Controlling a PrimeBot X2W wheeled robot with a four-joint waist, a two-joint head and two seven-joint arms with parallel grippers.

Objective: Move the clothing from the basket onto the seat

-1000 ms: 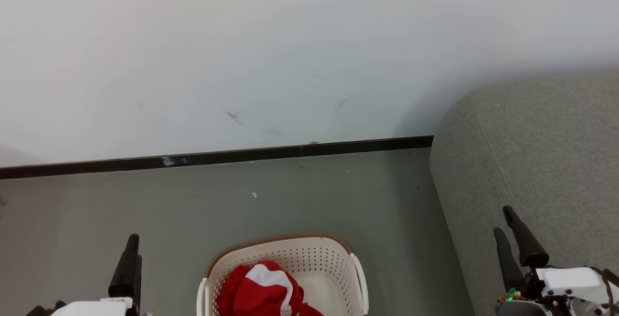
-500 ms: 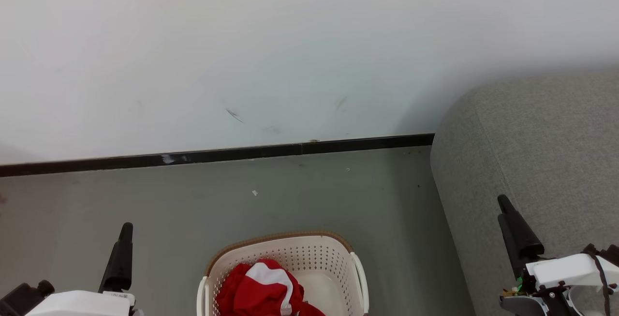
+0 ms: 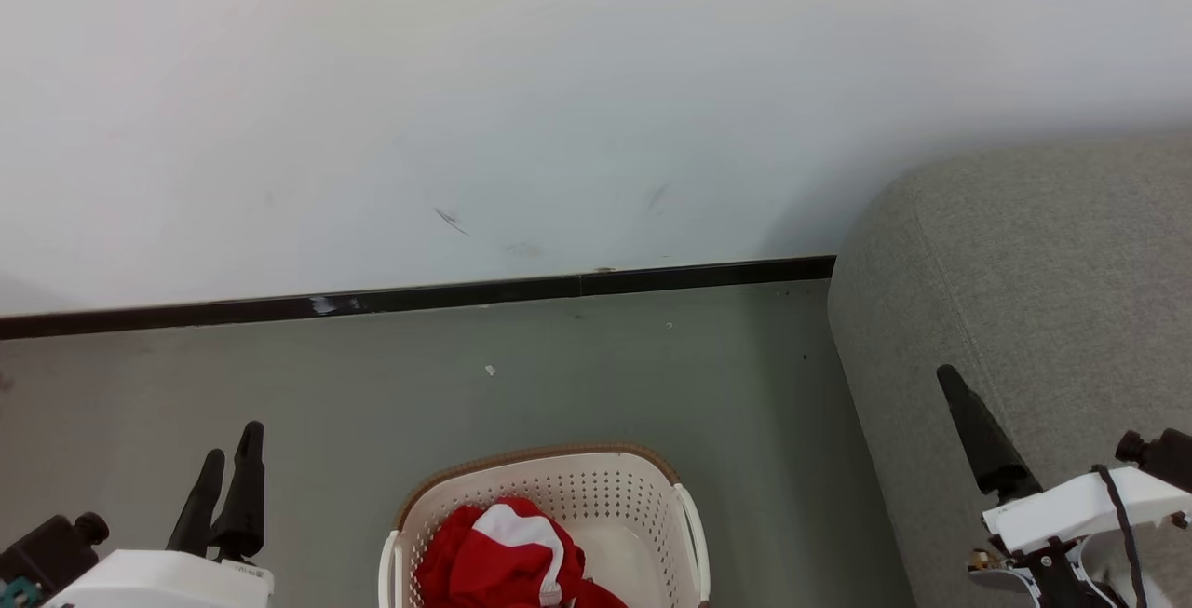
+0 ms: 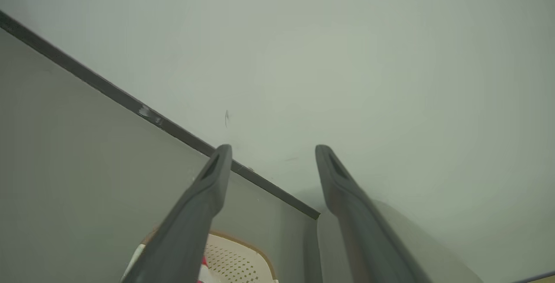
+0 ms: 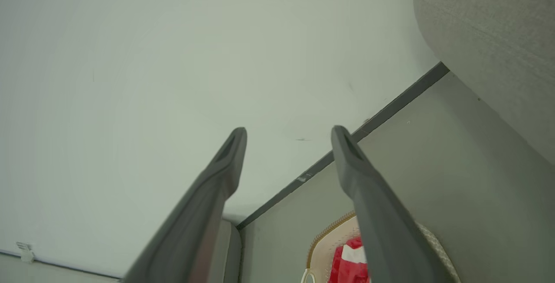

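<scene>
Red shirt (image 3: 498, 552) hugs the basket's (image 3: 615, 496) left wall beside the sofa (image 3: 1034, 282); your left gripper (image 3: 233, 445) and right gripper (image 5: 289, 132) hang wide open, empty, ready to grab it.

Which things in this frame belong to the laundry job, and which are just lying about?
Job: oval cream-white perforated plastic basket; red and white garment inside it; large grey fabric sofa.
Lying about: small white scrap on the grey floor; black skirting strip; scuffed white wall.
</scene>
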